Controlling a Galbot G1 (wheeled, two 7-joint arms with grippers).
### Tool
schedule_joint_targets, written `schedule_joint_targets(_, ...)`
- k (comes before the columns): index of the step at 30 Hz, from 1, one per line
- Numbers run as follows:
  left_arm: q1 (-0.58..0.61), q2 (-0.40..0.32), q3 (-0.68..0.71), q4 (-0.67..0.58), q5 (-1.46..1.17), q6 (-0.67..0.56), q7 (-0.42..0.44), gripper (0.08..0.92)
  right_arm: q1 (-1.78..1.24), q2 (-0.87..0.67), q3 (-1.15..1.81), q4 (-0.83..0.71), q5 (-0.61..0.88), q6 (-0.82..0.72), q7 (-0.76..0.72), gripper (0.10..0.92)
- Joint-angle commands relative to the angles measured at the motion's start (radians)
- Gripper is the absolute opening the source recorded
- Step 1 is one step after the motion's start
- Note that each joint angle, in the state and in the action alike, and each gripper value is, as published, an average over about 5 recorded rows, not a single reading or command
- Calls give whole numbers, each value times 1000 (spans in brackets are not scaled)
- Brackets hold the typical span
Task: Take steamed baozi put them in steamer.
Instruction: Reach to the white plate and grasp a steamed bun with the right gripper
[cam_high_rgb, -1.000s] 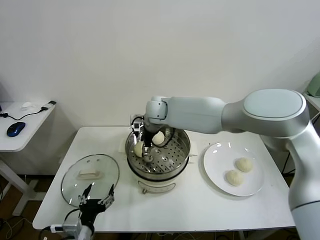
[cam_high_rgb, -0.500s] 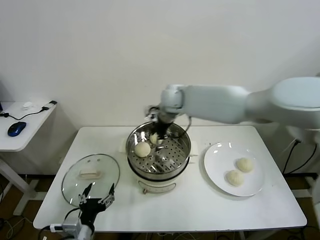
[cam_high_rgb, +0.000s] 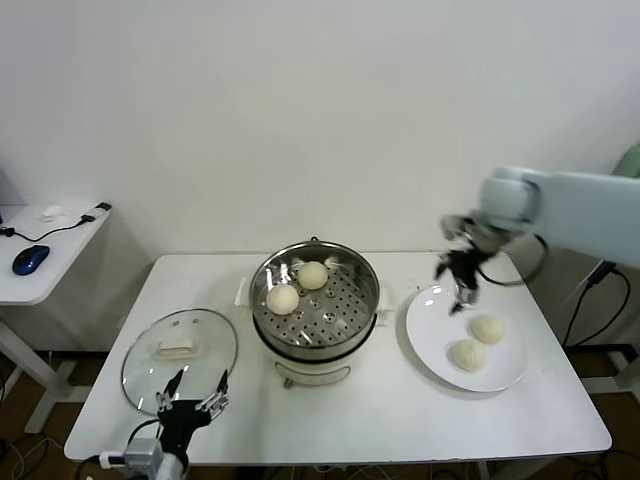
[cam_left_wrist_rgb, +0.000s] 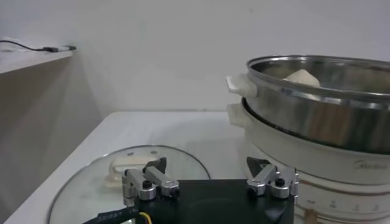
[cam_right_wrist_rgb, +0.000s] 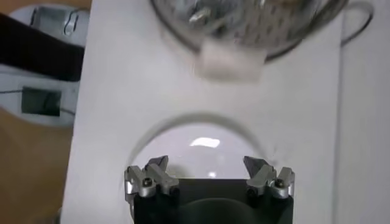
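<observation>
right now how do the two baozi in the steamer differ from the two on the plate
The two baozi in the steamer sit on its perforated steel tray inside the steamer, ringed by its wall; the two baozi on the plate lie on the flat white plate. The steamer pair is already placed; the plate pair waits, with the open right gripper hovering above the plate's far edge. All four are round and cream-white.

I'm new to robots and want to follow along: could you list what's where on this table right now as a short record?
steamer: table centre, uncovered
baozi in steamer: two
baozi on plate: two
plate: right of steamer
glass lid: lying left of steamer
right end effector: open, empty, above plate's far edge
left end effector: open, parked by lid
</observation>
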Motion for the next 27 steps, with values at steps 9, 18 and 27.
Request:
schedule_joint_targets(9, 10, -9, -5, 8, 10, -5, -2, 823, -541, -155, 406, -121, -314, -6, 60, 823)
schedule_joint_targets(18, 7, -9, -5, 18, 10, -8, -4, 823, -600, -55, 469, -185, -311, -10, 105, 823)
schedule_joint_targets(27, 1, -6, -5, 21, 7, -6, -5, 823, -590, -10, 461, -210, -294, -10, 106, 806)
